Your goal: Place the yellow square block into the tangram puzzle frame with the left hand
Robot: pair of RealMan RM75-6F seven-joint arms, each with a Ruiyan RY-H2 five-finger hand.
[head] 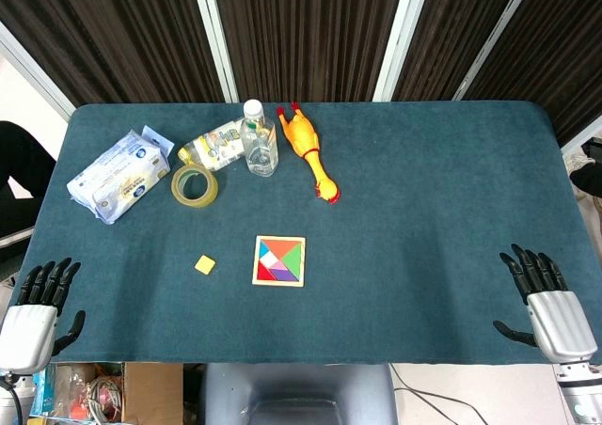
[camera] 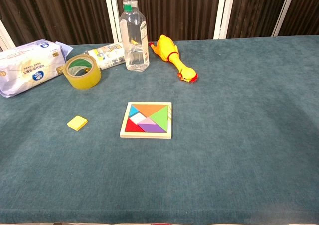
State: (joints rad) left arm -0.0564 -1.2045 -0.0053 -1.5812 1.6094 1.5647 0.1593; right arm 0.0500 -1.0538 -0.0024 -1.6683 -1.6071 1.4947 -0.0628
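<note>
The yellow square block lies flat on the blue table cloth, a short way left of the tangram puzzle frame. The wooden frame holds several coloured pieces, with a pale bare gap left of its centre. My left hand hangs at the table's near left corner, fingers apart and holding nothing, well left of the block. My right hand sits at the near right corner, likewise with fingers apart and empty. Neither hand shows in the chest view.
Along the back left stand a tissue pack, a roll of tape, a lying packet, a clear water bottle and a yellow rubber chicken.
</note>
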